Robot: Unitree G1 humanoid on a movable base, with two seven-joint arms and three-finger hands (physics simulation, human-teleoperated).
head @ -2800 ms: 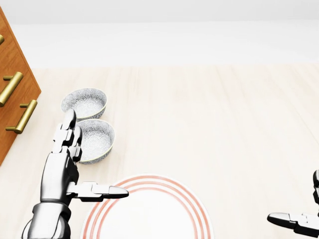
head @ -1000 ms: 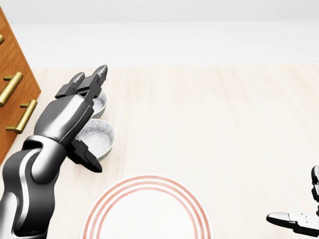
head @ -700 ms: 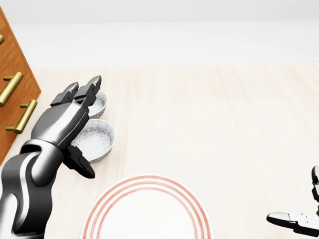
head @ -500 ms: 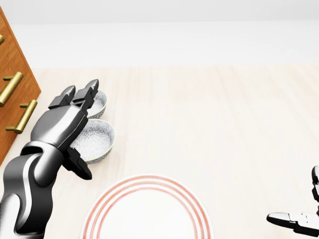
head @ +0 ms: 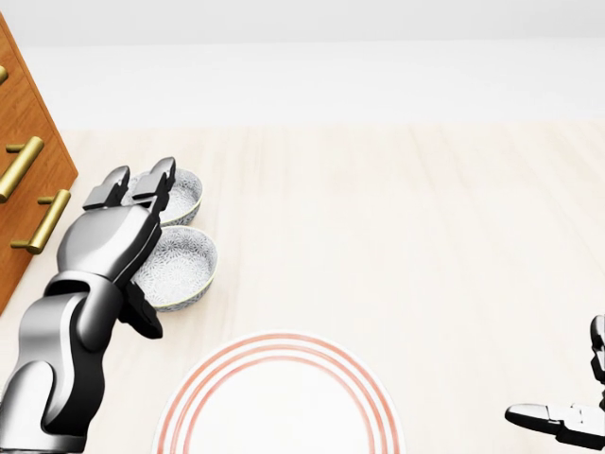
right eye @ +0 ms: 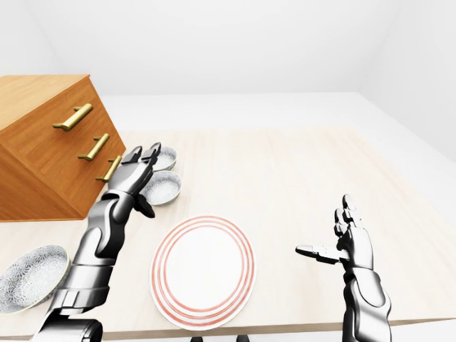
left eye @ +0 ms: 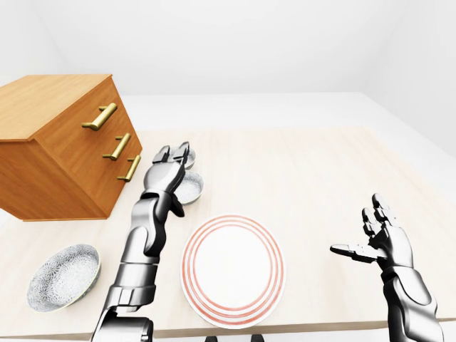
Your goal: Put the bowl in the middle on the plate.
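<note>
Head view, tabletop set.

- Middle bowl (head: pixel 184 270) — patterned grey-white, upright and empty. It stands on the pale wooden table (head: pixel 425 236) at 11 o'clock from the plate (head: pixel 284 411), near it but apart.
- Plate: white with red rings, flat, nothing on it. In the left-eye view its 6 o'clock rim lies close to the table's near edge.
- Left hand (head: pixel 112 241): fingers spread apart, clamped on nothing. It lies across the middle bowl's 9 o'clock rim. Two fingers (head: pixel 156 180) point toward 12 o'clock, over the far bowl (head: pixel 186 197). The thumb (head: pixel 142 320) reaches down at the middle bowl's 7 o'clock. Whether it touches the bowl cannot be told.
- Far bowl: same pattern, just beside the middle bowl at its 12 o'clock. Whether they touch cannot be told.
- Third bowl (left eye: pixel 63 276): same pattern, at 9 o'clock from the plate in the left-eye view, well apart from the other two and near the table's left corner.
- Wooden drawer chest (left eye: pixel 57 149): brass handles (left eye: pixel 100 116), standing near the two bowls at their 9 o'clock and closing off that side.
- Right hand (left eye: pixel 381 239): fingers splayed and holding nothing, raised at 3 o'clock from the plate by the table's right edge.
- Open room — a broad run of tabletop from the plate's 12 o'clock round to its 3 o'clock, between the bowls and the right hand.
</note>
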